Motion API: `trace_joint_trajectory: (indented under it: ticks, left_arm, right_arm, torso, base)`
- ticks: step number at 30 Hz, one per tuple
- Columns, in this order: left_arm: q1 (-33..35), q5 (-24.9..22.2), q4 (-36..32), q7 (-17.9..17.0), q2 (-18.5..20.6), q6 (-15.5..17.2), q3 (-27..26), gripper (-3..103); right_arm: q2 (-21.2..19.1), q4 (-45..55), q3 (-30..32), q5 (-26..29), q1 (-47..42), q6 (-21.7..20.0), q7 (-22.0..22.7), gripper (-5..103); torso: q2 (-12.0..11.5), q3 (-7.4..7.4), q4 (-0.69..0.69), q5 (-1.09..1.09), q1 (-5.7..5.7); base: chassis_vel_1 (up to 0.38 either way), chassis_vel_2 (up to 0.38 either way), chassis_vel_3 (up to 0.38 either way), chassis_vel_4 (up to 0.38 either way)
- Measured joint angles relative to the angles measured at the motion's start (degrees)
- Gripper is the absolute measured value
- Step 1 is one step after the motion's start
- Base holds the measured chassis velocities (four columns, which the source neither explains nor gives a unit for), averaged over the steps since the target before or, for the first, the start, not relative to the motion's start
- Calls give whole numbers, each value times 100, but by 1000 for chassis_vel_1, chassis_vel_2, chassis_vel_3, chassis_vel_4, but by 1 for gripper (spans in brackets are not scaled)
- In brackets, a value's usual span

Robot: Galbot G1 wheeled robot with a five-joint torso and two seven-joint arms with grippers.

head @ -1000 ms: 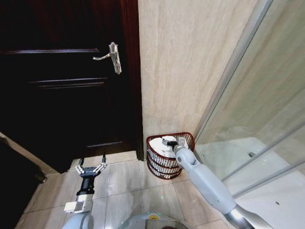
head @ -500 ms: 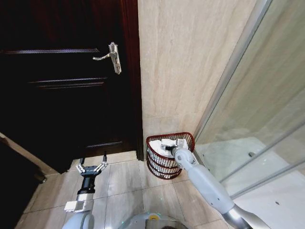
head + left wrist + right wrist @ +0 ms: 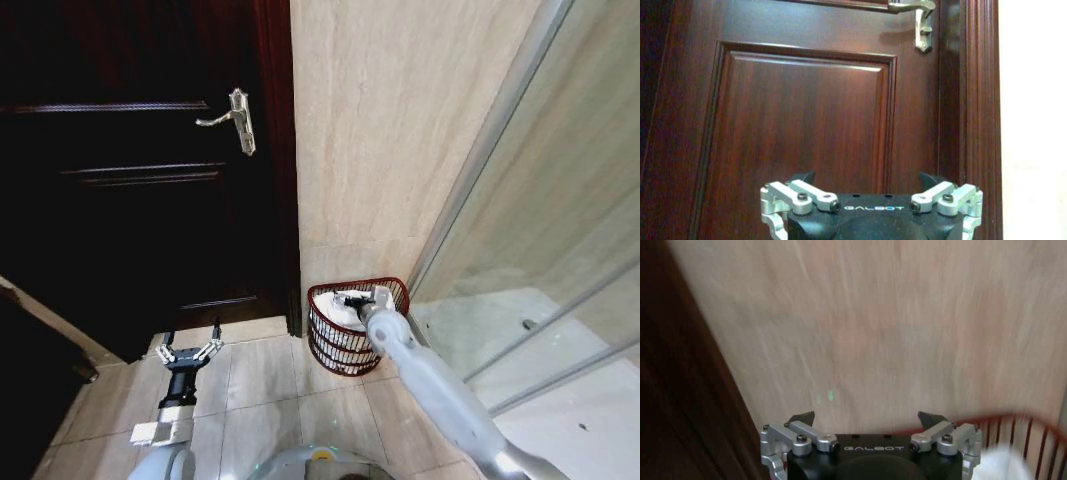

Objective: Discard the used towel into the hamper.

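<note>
- Setting: a bathroom corner with a beige tiled floor [image 3: 260, 375], a dark wooden door [image 3: 130, 200] with a silver lever handle [image 3: 232, 118], a beige stone wall [image 3: 390, 130] and a glass shower screen [image 3: 540, 250] to my right.
- Hamper [image 3: 340, 345]: the red-brown openwork basket stands on the floor in the corner where the stone wall meets the shower screen, just beside the door frame [image 3: 280, 170].
- Towel [image 3: 340, 312]: white cloth lies inside the hamper, below its rim.
- My right gripper [image 3: 350, 298]: it hangs over the hamper's mouth at the end of my outstretched right arm [image 3: 430, 385], just above the towel. In the right wrist view its fingers [image 3: 800, 419] stand wide apart with nothing between them, facing the stone wall, with the hamper's red rim [image 3: 1013, 422] and a patch of white towel [image 3: 1003, 465] at the corner of that view.
- My left gripper [image 3: 190, 352]: it is held low above the floor tiles in front of the door, well apart from the hamper. Its fingers [image 3: 803, 179] are spread wide and carry nothing; the left wrist view looks straight at the door panel and handle [image 3: 920, 20].
</note>
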Motion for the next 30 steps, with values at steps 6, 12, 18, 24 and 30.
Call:
trace_joint_trajectory:
  ticks: [6, 12, 18, 24, 30]
  left_arm:
    - [-1, 94, -201, -230, 5, 349, 169, 100]
    - [-15, 165, -252, -233, 54, 463, 259, 100]
    - [-51, 221, -226, -235, 87, 502, 340, 100]
    - [-71, 414, -219, -345, 79, 686, 388, 100]
    - [-50, 474, -253, -552, 55, 829, 432, 100]
  right_arm:
    - [43, 661, 860, -1834, -1368, 953, -865, 100]
    - [537, 1169, 1411, -2751, -2419, 1234, -1266, 100]
    - [742, 1395, 1595, -3049, -2725, 1272, -1269, 100]
    - [745, 1540, 1670, -3074, -2885, 1287, -1125, 100]
    - [757, 1623, 1630, -3107, -2966, 1286, -971, 100]
  torso:
    - [0, 0, 1, 1, 0]
    - [0, 0, 0, 0, 0]
    - [0, 0, 0, -1, 0]
    - [0, 1, 0, 0, 0]
    - [104, 64, 2, 0, 39]
  base:
    - [0, 0, 0, 0]
    - [0, 0, 0, 0]
    - [0, 0, 0, 0]
    - [26, 23, 32, 30]
    - [67, 78, 74, 77]
